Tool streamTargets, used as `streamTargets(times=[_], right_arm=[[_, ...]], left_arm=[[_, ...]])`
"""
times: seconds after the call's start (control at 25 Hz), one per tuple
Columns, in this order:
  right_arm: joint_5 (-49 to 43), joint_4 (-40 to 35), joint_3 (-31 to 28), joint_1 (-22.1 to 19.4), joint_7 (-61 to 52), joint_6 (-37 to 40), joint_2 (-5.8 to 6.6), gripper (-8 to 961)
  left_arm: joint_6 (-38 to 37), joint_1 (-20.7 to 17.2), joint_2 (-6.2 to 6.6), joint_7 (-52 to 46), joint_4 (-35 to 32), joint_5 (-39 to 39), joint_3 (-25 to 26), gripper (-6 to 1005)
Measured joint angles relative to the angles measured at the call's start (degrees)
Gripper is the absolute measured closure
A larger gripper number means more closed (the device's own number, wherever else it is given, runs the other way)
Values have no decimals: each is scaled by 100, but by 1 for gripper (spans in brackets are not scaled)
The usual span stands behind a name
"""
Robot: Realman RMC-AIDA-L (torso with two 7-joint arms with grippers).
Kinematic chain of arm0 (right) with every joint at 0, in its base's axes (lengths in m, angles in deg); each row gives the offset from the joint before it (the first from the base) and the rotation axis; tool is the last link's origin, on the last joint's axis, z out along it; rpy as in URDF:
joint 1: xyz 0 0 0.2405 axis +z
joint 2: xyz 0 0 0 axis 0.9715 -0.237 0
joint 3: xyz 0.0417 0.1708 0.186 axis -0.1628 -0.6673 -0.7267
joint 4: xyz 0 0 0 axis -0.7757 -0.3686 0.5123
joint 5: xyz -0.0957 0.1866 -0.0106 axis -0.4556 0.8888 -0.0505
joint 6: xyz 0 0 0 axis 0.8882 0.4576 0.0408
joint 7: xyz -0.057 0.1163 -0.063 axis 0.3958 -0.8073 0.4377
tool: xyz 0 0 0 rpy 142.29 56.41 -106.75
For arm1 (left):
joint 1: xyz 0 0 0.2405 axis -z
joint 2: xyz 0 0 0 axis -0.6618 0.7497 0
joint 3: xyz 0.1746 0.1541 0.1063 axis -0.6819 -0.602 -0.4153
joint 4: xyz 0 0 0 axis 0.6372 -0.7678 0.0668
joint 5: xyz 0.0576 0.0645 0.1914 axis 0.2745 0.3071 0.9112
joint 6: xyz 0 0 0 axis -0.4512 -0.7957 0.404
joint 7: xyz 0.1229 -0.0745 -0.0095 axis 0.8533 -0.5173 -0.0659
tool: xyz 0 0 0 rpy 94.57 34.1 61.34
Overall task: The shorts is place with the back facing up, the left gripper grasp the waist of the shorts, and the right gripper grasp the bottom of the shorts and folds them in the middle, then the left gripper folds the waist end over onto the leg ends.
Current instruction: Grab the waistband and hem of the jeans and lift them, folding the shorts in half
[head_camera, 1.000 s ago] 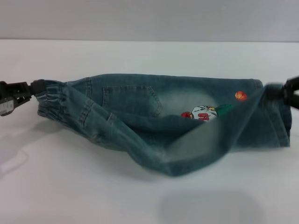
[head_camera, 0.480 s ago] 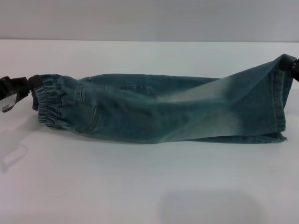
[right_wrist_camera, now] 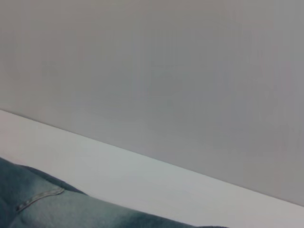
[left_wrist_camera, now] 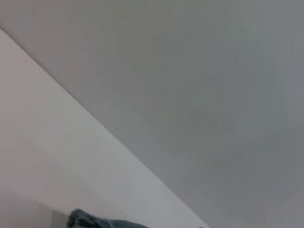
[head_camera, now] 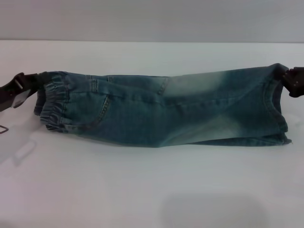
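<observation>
Blue denim shorts [head_camera: 161,111] lie stretched across the white table [head_camera: 152,185], folded lengthwise in half. The elastic waist [head_camera: 52,102] is at the left, the leg ends [head_camera: 278,107] at the right. My left gripper [head_camera: 35,83] is shut on the waist's far corner at the left edge. My right gripper [head_camera: 286,80] is shut on the far corner of the leg ends at the right edge. A strip of denim [left_wrist_camera: 95,222] shows in the left wrist view, and a seamed denim fold [right_wrist_camera: 42,202] in the right wrist view.
A grey wall [head_camera: 152,19] rises behind the table's far edge. Bare white tabletop lies in front of the shorts, with a faint shadow [head_camera: 213,209] near the front.
The near half of the shorts has been swung over onto the far half, hiding the printed patch. Both grippers have lowered the folded edge towards the table.
</observation>
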Motion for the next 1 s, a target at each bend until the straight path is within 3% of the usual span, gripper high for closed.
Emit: streamTargets(times=[0.32,0.72,1.0], right_arm=[[336,110,36,58,77,-516,-60,926],[285,300,117,180,240,-1170,-207,902],[278,304,443,256,243,-2022,-403,885]], left_arm=[[467,98,-128,215,10,0,2,874],[743,205,-145,452,12,30,-40,870],[909,224,-156,843,10,40,-236,868]])
